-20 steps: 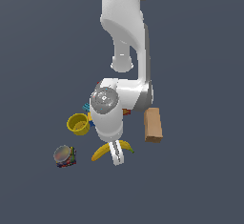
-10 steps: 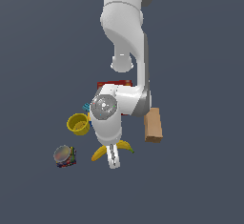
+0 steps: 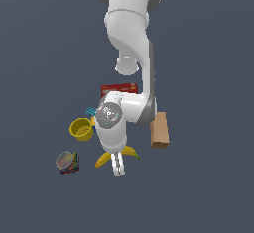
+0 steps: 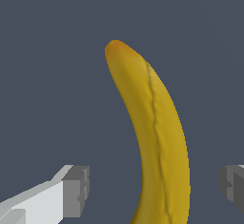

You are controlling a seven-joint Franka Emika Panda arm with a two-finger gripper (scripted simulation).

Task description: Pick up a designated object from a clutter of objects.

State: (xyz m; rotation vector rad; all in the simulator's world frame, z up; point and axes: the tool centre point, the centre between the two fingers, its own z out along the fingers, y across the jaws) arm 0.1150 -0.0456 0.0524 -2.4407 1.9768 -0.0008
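Observation:
The curved yellow banana lies on the dark floor, partly hidden under my hand. In the wrist view the banana runs lengthwise between my two fingers, with a gap on each side. My gripper is open and sits right over the banana's middle; in the wrist view the gripper straddles it without touching. The stem tip is out of view. The rest of the clutter lies around it.
A yellow cup stands toward the exterior view's left of the banana, and a can lies further left. A small teal block is by the cup. A red box is behind my arm. A tan box lies to the right.
My hand has shifted slightly toward the exterior view's left and lower over the banana. The fingers stay open. The objects have not moved.

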